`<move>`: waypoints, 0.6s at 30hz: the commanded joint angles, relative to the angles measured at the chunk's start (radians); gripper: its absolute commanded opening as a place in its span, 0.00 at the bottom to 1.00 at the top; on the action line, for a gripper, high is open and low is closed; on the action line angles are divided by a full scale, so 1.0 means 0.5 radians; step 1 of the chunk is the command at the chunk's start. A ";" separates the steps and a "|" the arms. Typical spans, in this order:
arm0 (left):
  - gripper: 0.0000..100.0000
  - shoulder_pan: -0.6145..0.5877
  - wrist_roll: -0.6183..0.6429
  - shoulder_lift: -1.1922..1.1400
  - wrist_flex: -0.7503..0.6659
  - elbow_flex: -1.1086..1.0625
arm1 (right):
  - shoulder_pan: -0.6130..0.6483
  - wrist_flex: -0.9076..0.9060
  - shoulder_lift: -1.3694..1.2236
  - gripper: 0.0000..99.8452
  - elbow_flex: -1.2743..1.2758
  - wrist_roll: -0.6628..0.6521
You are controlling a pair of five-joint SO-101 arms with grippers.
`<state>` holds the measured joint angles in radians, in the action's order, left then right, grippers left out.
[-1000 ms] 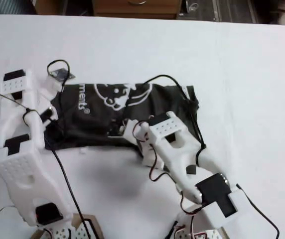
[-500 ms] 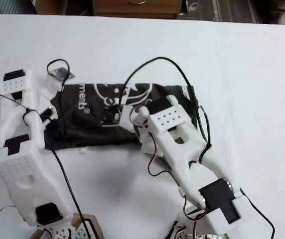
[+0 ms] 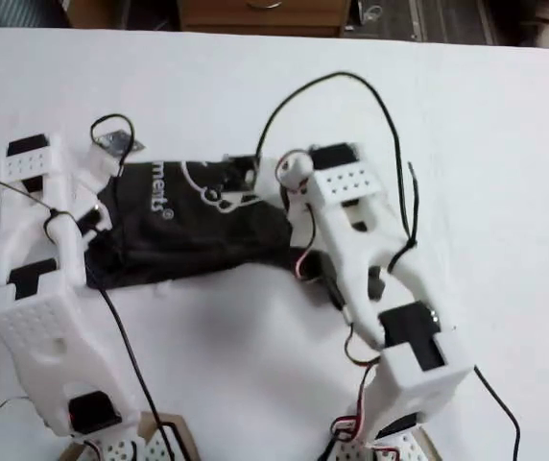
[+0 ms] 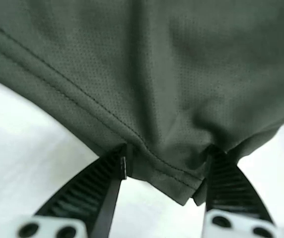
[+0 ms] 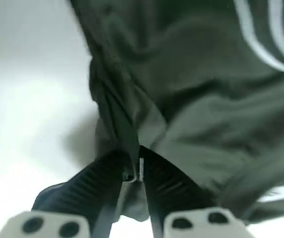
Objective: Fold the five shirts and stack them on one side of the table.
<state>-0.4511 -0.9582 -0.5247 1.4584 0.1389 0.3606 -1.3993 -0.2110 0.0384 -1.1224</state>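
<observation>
Shirt [image 3: 198,226] sits half-folded near the table's [image 3: 447,96] middle. The right gripper [image 5: 134,171] is pinching a fold and the left gripper [image 4: 164,168] is spread wide around its edge. Early days imo, no stacking done yet.

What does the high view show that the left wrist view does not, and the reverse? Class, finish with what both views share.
High view: two white arms at the shirt, the left arm at its left end and the right arm over its right end, plus the white print. Left wrist view: the stitched hem up close, between the left gripper's open ribbed fingers. Shared: the dark shirt lying on the white table.
</observation>
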 commanded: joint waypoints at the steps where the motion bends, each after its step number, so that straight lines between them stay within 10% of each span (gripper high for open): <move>1: 0.26 -0.009 0.003 0.009 -0.009 0.069 | -0.011 -0.051 -0.038 0.02 -0.279 -0.012; 13: 0.26 -0.009 0.003 0.009 -0.012 0.069 | -0.002 -0.066 -0.499 0.04 -0.574 -0.006; 18: 0.26 -0.009 0.003 0.009 -0.012 0.069 | -0.005 -0.103 -0.615 0.25 -0.712 0.110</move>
<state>-0.4511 -0.9582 -0.5247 1.4584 0.1389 0.3606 -1.4408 -0.5148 -0.2501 -1.0886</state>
